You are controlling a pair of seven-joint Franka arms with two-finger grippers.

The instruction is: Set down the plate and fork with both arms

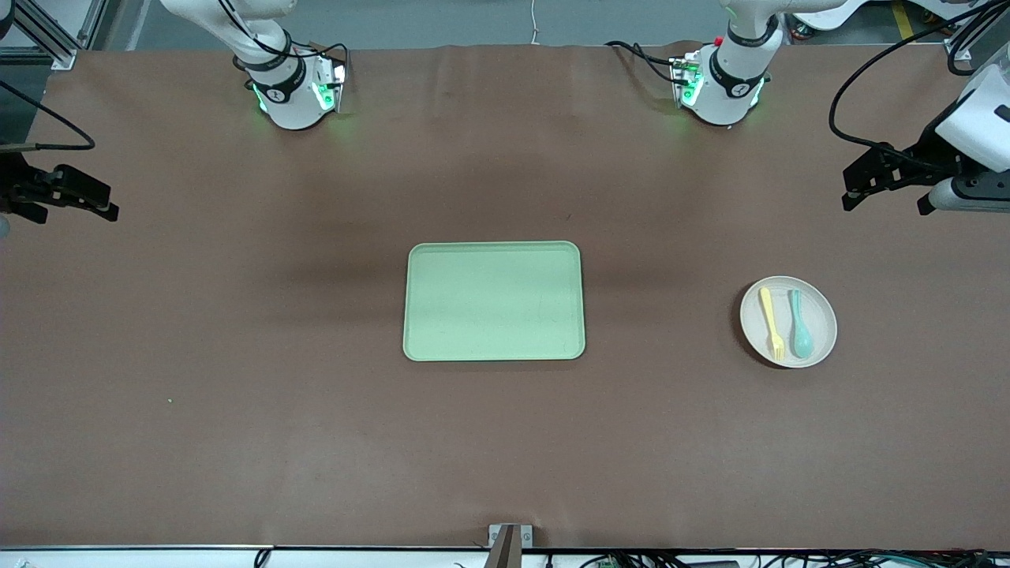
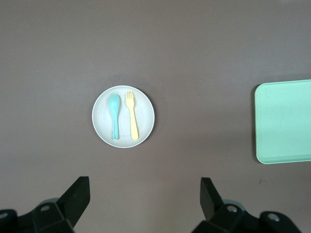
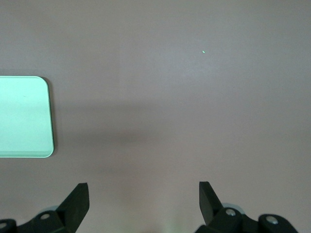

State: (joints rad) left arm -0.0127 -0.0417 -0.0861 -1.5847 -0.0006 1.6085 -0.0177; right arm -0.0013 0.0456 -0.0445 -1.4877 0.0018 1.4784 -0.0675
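The beige plate [image 1: 821, 315] lies on the brown table toward the left arm's end, beside the tray. On it lie the pale-yellow fork [image 1: 771, 322] and a teal spoon [image 1: 800, 323], side by side. The left wrist view shows the plate [image 2: 143, 109], fork [image 2: 132, 121] and spoon [image 2: 115, 115]. My left gripper [image 1: 885, 203] is open and empty, high over bare table at the left arm's end; it also shows in the left wrist view [image 2: 145, 187]. My right gripper [image 1: 75, 213] is open and empty over bare table at the right arm's end, seen too in the right wrist view [image 3: 143, 189].
A rectangular light-green tray [image 1: 495, 301] lies at the table's middle, with nothing on it; its edge shows in both wrist views [image 2: 284, 121] [image 3: 24, 116]. A tiny green speck [image 1: 170, 401] lies on the cloth toward the right arm's end.
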